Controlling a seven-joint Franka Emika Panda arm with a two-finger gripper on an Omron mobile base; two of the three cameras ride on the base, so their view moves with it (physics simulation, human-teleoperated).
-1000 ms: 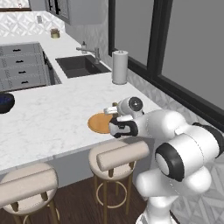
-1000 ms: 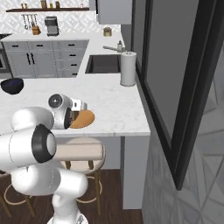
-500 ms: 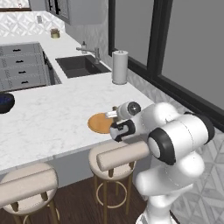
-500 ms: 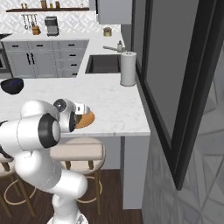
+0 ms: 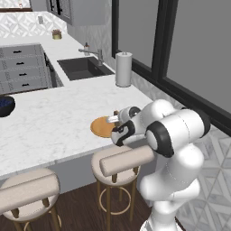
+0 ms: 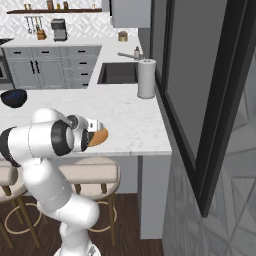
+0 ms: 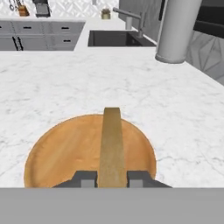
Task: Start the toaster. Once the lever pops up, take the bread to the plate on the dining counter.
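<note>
Over plate (image 7: 65, 148), bread (image 7: 110, 144) now lower

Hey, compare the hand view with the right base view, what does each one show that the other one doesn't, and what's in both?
Hand view: the bread seen edge-on, clamped between the two fingertips over the plate, whose round outline shows except at the bottom.

Right base view: the white arm bent over the counter edge, two stools below, the dark blue bowl and the window wall.

Both: the dining counter, the sink, the paper towel roll and the plate, whose edge peeks from behind the arm in the right base view.
</note>
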